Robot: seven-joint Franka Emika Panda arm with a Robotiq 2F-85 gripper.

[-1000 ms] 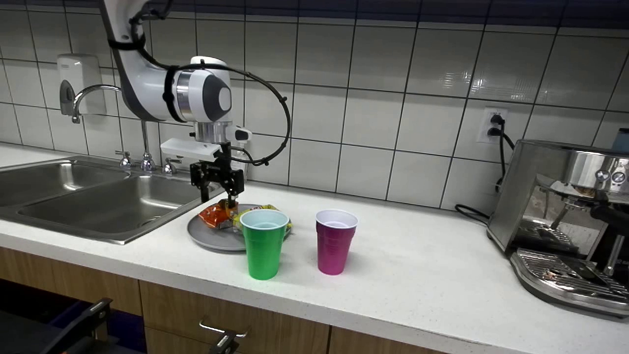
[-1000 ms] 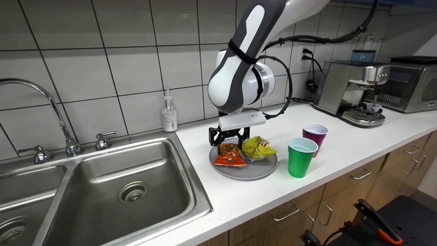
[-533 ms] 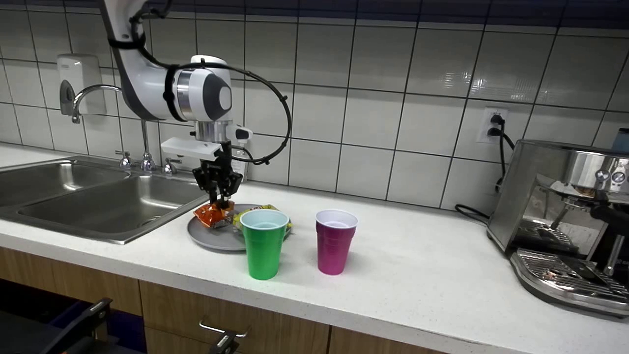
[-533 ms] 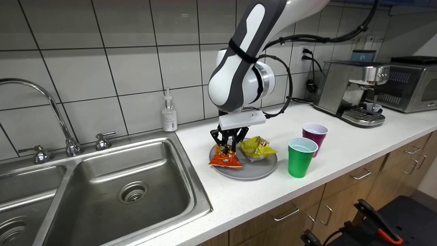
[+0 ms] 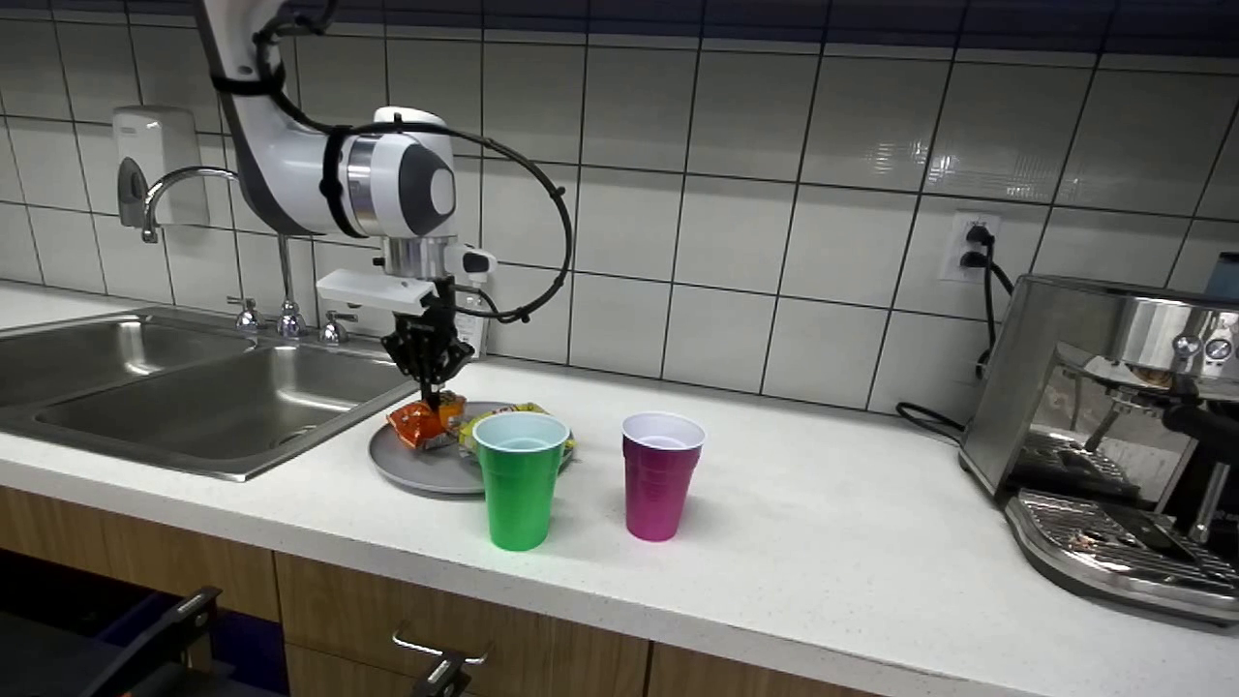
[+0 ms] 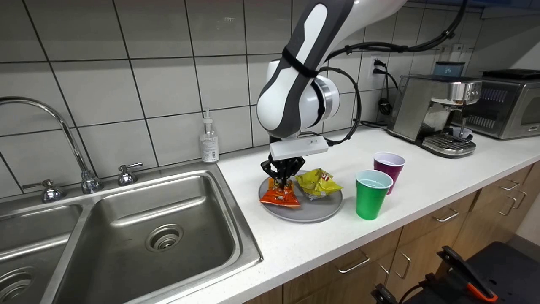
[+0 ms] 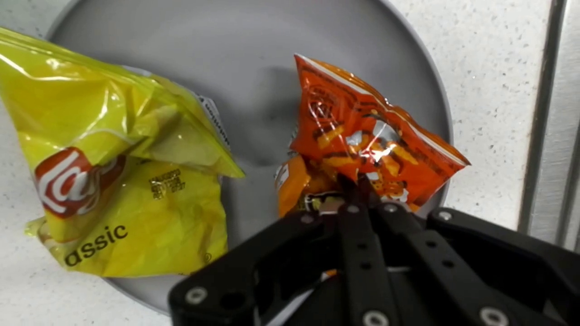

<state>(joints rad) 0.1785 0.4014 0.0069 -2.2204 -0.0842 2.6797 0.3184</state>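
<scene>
On our speckled white worktop [image 5: 823, 542], nearest in an exterior view, we see a green cup [image 5: 521, 494] with a purple cup [image 5: 658, 494] close by. Just behind the green cup, on a grey plate [image 6: 312, 212], we find an orange snack bag [image 7: 380, 136] beside a yellow chip bag [image 7: 172, 217]. Our gripper [image 7: 357, 186] pinches the orange snack bag between drawn-together jaws. Farther off we see a pump bottle [image 6: 209, 145], then a tiled wall [image 6: 168, 84].

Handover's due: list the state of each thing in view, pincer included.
Orange bag: creased, pinched
Pincer: closed on that bag
Yellow bag: creased, not gripped
Gray plate: flat, holding both bags
Green cup: upright
Magenta cup: upright
Soap bottle: upright
Faucet: not running
Espresso machine: power unclear
Outlet: two plugs inserted
</scene>
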